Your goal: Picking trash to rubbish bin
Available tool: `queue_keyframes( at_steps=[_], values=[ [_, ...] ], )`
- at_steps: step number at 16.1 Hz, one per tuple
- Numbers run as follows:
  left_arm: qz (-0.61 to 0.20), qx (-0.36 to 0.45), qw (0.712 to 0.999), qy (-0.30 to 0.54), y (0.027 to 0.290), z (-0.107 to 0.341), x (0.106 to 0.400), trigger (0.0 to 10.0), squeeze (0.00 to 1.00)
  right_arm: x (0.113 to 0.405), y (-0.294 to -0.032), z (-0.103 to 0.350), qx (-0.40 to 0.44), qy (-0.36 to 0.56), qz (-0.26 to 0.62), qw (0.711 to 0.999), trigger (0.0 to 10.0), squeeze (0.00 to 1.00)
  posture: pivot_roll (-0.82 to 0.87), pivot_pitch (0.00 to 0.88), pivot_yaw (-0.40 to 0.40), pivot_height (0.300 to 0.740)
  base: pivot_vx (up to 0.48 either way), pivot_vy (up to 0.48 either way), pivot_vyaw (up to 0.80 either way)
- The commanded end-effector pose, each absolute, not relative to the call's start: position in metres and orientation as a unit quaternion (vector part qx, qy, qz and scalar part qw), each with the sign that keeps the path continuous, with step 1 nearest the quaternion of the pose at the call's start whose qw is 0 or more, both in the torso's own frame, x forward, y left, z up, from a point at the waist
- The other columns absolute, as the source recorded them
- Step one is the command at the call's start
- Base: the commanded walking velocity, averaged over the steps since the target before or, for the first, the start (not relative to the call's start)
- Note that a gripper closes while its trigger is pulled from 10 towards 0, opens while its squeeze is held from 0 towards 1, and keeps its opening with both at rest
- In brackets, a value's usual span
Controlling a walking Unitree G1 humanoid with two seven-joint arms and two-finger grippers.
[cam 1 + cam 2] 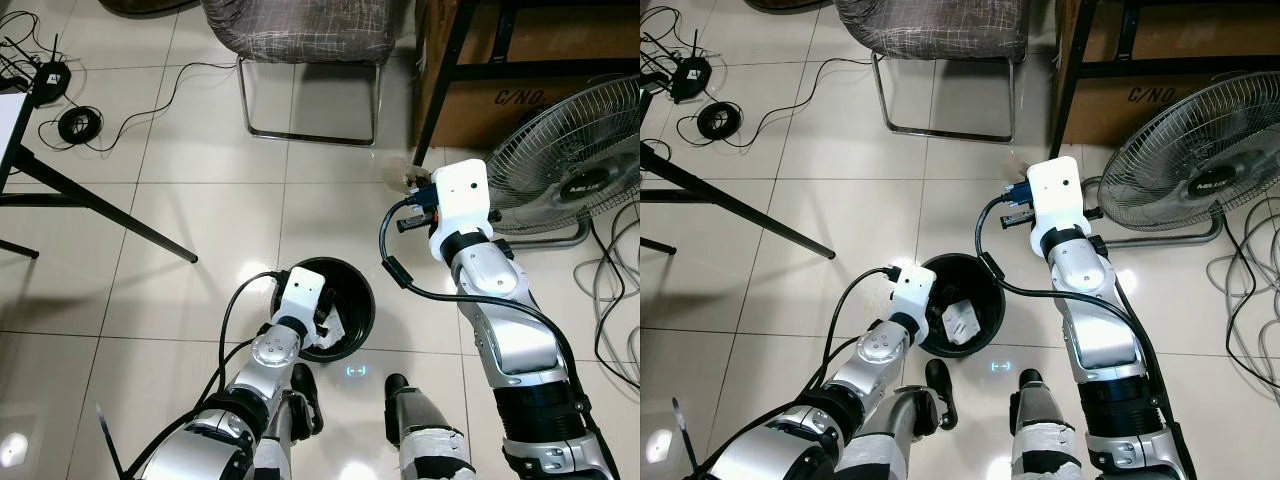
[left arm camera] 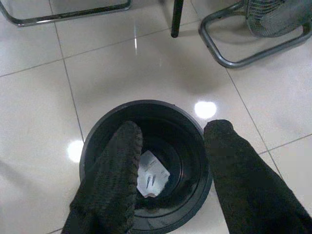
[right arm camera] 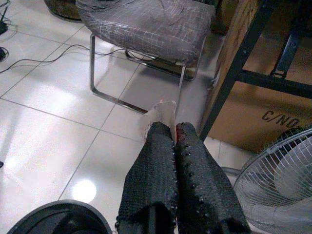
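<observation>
Left wrist view: black rubbish bin [image 2: 146, 161] on the tiled floor [image 2: 44, 112], holding a crumpled white paper [image 2: 152, 179] at its bottom. Left gripper [image 2: 170, 146] above the bin's rim, fingers spread wide, holding nothing. Right gripper [image 3: 174, 134] raised beyond the bin toward the chair [image 3: 146, 24], fingers pressed together on a pale scrap of trash [image 3: 161, 114]. Standing fan [image 1: 565, 160] beyond the bin on the right-arm side; cardboard box [image 1: 520, 95] behind the fan.
</observation>
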State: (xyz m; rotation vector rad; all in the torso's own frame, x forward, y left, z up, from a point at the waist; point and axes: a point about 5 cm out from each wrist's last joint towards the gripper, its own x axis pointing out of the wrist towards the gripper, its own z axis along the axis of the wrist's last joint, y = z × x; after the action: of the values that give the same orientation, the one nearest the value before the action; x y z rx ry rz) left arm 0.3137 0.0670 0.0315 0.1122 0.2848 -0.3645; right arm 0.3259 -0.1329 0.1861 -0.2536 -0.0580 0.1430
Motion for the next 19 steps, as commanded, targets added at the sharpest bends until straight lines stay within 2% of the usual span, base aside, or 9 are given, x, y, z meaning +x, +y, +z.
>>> queue_keyframes(
  at_steps=[1,5,6,9,11,15,19],
  values=[
    [-0.163,0.055,0.974,0.147,0.077,0.024,0.309,10.0,1.00,0.323,-0.131,0.180,-0.128,-0.018,0.079,0.988,10.0,0.00,-0.27,0.391,0.137,0.740,0.000,0.000,0.00],
    [-0.152,0.056,0.977,0.136,0.100,0.024,0.309,10.0,1.00,0.329,-0.134,0.172,-0.120,0.002,0.082,0.989,10.0,0.00,-0.24,0.381,0.137,0.740,0.000,0.000,0.00],
    [-0.149,0.064,0.978,0.127,0.116,0.023,0.305,10.0,1.00,0.332,-0.140,0.161,-0.113,0.027,0.082,0.990,10.0,0.00,-0.22,0.377,0.141,0.740,0.000,0.000,0.00],
    [-0.151,0.075,0.979,0.119,0.136,0.023,0.297,10.0,1.00,0.336,-0.148,0.145,-0.115,0.058,0.085,0.988,10.0,0.00,-0.19,0.372,0.147,0.740,0.000,0.000,0.00],
    [-0.150,0.097,0.976,0.124,0.169,0.017,0.269,10.0,1.00,0.337,-0.146,0.112,-0.125,0.119,0.119,0.978,10.0,0.00,-0.14,0.365,0.144,0.740,0.000,0.000,0.00],
    [-0.148,0.094,0.976,0.128,0.184,0.023,0.247,10.0,1.00,0.336,-0.133,0.087,-0.140,0.164,0.167,0.962,10.0,0.00,-0.11,0.362,0.136,0.740,0.000,0.000,0.00],
    [-0.172,0.094,0.973,0.124,0.187,0.041,0.233,10.0,1.00,0.335,-0.117,0.071,-0.141,0.188,0.218,0.947,10.0,0.00,-0.08,0.361,0.136,0.740,0.000,0.000,0.00]
  ],
)
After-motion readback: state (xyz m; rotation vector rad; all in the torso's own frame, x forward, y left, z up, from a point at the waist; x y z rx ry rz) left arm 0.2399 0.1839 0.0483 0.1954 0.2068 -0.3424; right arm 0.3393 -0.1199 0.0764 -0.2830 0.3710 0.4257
